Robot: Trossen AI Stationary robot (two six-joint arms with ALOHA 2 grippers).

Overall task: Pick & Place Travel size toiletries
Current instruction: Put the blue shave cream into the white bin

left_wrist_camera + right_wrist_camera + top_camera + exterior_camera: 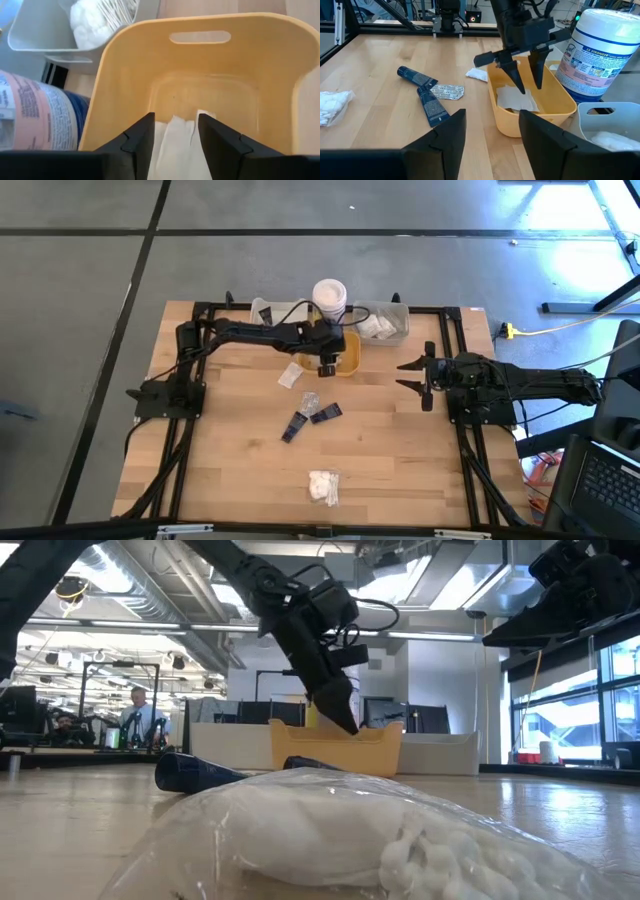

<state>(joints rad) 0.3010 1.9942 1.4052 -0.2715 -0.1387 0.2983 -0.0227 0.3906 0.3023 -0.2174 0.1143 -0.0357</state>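
My left gripper (527,75) hung down inside the yellow plastic tray (555,107) with its fingers spread, gripping nothing; flat white sachets (175,145) lay inside the tray beneath it. My right gripper (413,380) waited at the right of the wooden bench (400,460), fingers spread too. Two small dark blue tubes (422,92), a foil sachet (447,91) and a clear-wrapped white fluffy piece (323,486) lay on the bench.
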